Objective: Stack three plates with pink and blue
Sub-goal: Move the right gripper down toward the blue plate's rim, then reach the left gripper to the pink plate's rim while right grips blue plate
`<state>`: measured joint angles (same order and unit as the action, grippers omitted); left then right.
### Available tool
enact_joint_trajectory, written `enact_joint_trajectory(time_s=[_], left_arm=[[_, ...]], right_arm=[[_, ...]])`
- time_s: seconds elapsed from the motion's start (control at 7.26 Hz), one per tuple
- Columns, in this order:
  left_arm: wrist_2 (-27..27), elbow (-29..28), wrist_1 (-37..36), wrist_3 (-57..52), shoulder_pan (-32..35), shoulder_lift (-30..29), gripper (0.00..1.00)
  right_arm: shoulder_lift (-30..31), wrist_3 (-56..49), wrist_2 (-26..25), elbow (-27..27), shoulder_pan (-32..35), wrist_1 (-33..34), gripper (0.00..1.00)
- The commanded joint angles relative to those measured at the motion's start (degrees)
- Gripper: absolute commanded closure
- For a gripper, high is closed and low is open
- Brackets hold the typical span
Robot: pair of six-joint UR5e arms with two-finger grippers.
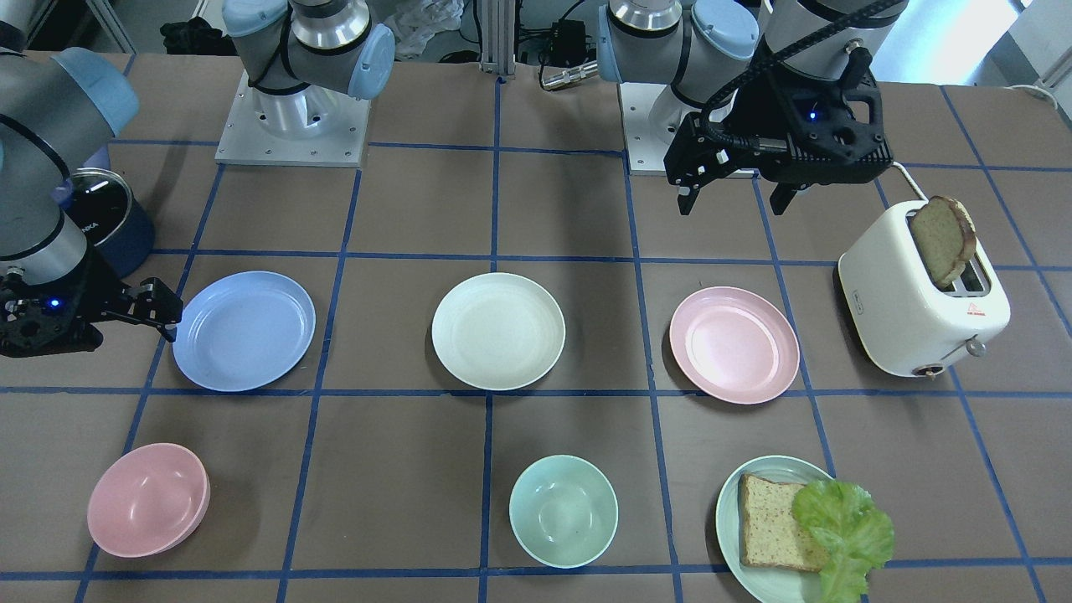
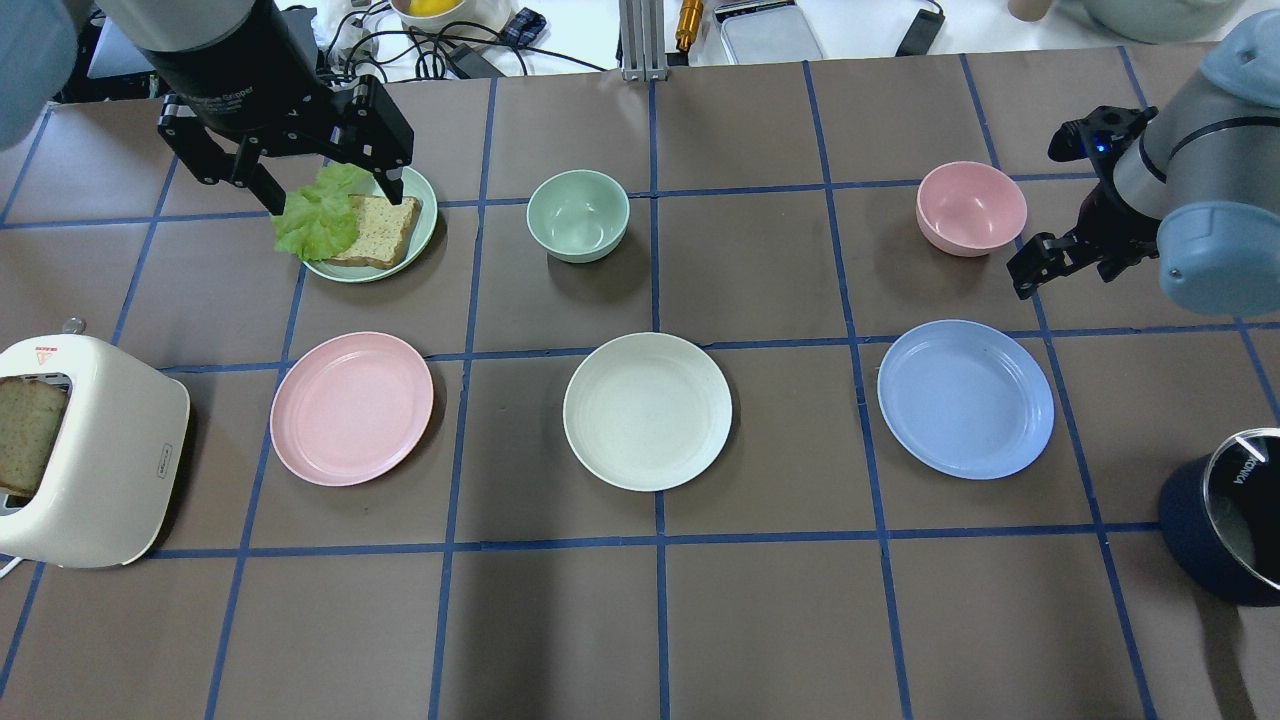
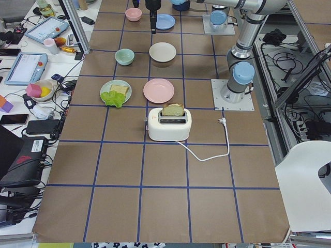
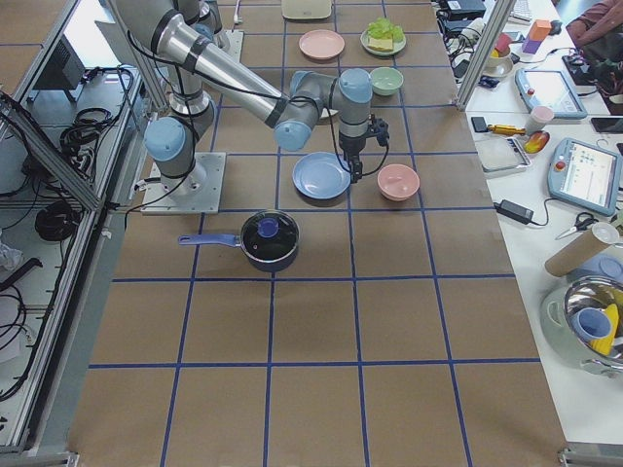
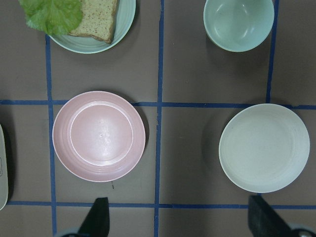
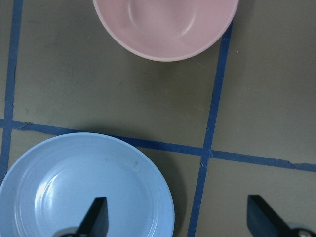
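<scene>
Three plates lie apart in a row on the brown table: the pale pink plate, the cream-white plate and the light blue plate. All are empty. My left gripper is open and empty, held high. Its wrist view looks down on the pink plate and the cream plate. My right gripper is open and empty, low over the far rim of the blue plate, between it and a pink bowl.
A mint plate with bread and lettuce, a mint bowl and the pink bowl stand in the far row. A white toaster with bread is at the left, a dark lidded pot at the right.
</scene>
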<state>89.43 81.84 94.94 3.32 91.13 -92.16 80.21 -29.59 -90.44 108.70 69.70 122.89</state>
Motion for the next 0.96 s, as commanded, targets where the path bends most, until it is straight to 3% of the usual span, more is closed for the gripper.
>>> enact_joint_trajectory(time_s=[0.0,0.28,0.55,0.83], left_arm=[[0.13,1.30,0.07,-1.02,-0.08,-0.73,0.00],[0.75,7.16,-3.77,-5.74,-0.16,-3.28,0.00],[1.36,17.77,-18.23,-7.71,-0.77,-6.52,0.00],[6.37,26.58,-26.00,-13.38,-4.63,-7.15,0.00]], right_arm=[[-0.06,-0.29,-0.35,0.19,0.00,0.24,0.00],[-0.06,-0.20,0.00,3.86,-1.05,2.50,0.00],[-0.06,-0.20,0.09,6.77,-1.23,4.90,0.00],[-0.23,-3.96,0.01,7.84,-2.45,5.60,0.00]])
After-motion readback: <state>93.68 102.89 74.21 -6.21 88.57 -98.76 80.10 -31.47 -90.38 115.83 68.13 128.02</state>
